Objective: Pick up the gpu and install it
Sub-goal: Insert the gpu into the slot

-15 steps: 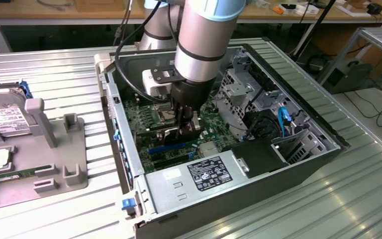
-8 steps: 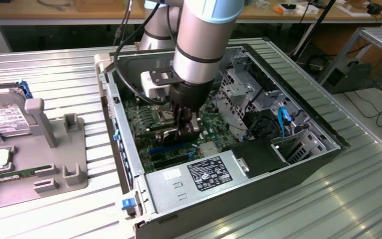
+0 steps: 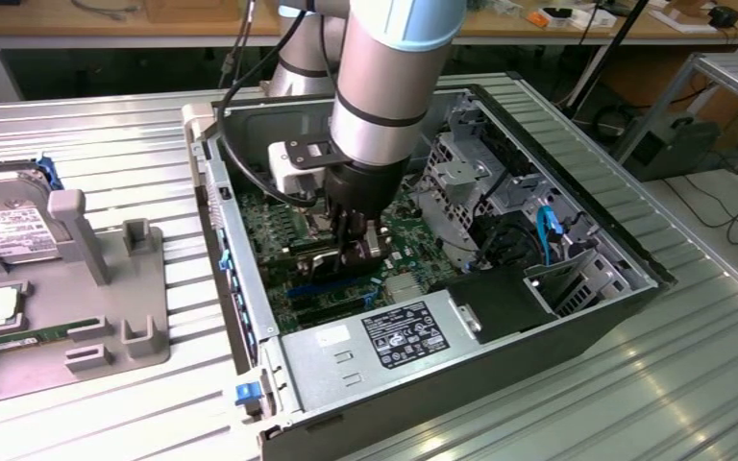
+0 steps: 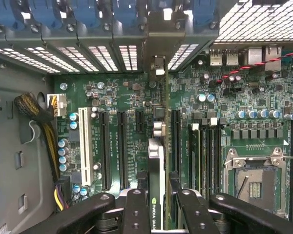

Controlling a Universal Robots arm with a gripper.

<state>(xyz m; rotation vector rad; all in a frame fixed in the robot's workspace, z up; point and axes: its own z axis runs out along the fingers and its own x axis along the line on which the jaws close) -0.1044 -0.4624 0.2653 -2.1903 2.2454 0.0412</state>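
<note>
Gpu (image 4: 156, 161) edge-on between claw (image 4: 158, 204) fingers

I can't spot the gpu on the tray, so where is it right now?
The gpu is held edge-on in the gripper, inside the open computer case, just above the motherboard's expansion slots, near the middle of the exterior view.

Work surface (image 3: 112, 134): ribbed metal slats, silver, running across scene. Wooden bench (image 3: 100, 29) along far edge, light top, white legs; small clutter on it at exterior view's far right. Dark floor below bench. Metal-frame side table (image 3: 728, 72) at exterior view's far right, dark box (image 3: 660, 144) beneath it. Black cables (image 3: 728, 206) trailing on floor at right. Grey moulded fixture tray (image 3: 126, 288) at exterior view's left. Lighting even, diffuse, soft glare on slats.
</note>
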